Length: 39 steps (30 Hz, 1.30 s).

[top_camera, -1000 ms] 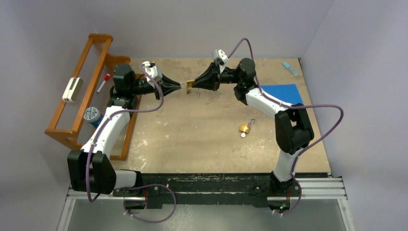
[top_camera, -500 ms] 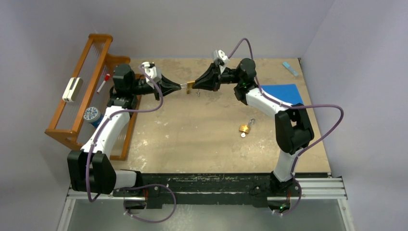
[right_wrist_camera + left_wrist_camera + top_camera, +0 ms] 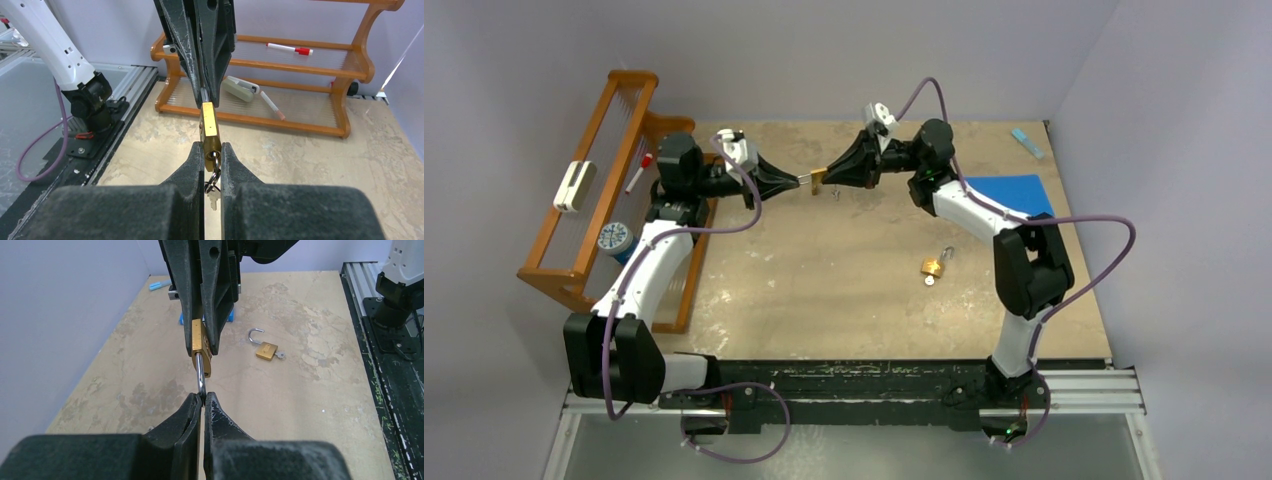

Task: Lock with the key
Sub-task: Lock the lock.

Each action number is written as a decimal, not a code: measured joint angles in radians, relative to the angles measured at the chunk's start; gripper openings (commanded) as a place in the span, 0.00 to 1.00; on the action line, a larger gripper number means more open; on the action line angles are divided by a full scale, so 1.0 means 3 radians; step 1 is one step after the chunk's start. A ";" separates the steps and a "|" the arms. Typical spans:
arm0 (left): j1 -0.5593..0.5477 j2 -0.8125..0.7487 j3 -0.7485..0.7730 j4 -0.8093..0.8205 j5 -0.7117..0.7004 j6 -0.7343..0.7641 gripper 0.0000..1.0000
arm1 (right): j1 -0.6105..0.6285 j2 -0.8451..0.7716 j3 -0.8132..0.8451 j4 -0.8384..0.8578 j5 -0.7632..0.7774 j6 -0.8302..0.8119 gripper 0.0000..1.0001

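A brass padlock [image 3: 818, 180] hangs in the air between my two grippers over the far middle of the table. My left gripper [image 3: 800, 181] is shut on its steel shackle [image 3: 200, 377], seen in the left wrist view [image 3: 202, 396]. My right gripper [image 3: 828, 176] is shut on the padlock's brass body [image 3: 210, 127], seen in the right wrist view [image 3: 213, 147]. A key sits in the keyhole between the right fingers. A key ring [image 3: 213, 180] with a spare key [image 3: 213, 198] dangles below it.
A second brass padlock [image 3: 935, 266], shackle open and key in it, lies on the table at centre right. A wooden rack [image 3: 594, 190] with a red-capped marker [image 3: 639, 172] stands at the left. A blue mat [image 3: 1009, 192] lies at the far right.
Both grippers keep their hold on the padlock. The right arm has shifted very slightly to the left; the padlock has barely moved.
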State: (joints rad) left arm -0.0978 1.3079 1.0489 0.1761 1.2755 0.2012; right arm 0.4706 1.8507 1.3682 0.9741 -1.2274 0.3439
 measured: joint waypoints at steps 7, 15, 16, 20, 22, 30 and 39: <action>0.0038 0.0000 -0.0001 -0.0036 -0.0001 0.0000 0.00 | 0.0032 0.0090 0.0079 0.0000 0.0003 -0.0014 0.00; 0.0064 0.0000 -0.0006 -0.0092 0.0001 0.0000 0.00 | 0.0053 0.0141 0.0097 -0.0015 0.0020 -0.0134 0.00; 0.0058 0.0000 -0.0006 -0.0090 0.0003 0.0001 0.00 | 0.0067 0.0140 0.0097 -0.0015 0.0020 -0.0170 0.00; 0.0064 0.0000 -0.0014 -0.0088 0.0020 -0.0001 0.00 | 0.0076 0.0116 0.0094 -0.0070 0.0033 -0.0285 0.00; 0.0064 -0.0001 -0.0014 -0.0081 0.0028 -0.0001 0.00 | 0.0076 0.0098 0.0094 -0.0100 0.0034 -0.0340 0.00; 0.0064 -0.0001 -0.0014 -0.0079 0.0013 0.0038 0.00 | 0.0084 0.0092 0.0094 -0.0088 0.0047 -0.0319 0.00; -0.0036 0.0008 0.0019 -0.0132 -0.0256 0.0102 0.00 | 0.0069 0.0142 0.0094 0.0051 0.0112 -0.0217 0.00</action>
State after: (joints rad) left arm -0.1085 1.3102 1.0546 0.1364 1.1988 0.2317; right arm 0.4911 1.8935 1.3964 0.9894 -1.1938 0.2787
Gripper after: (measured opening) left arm 0.020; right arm 0.060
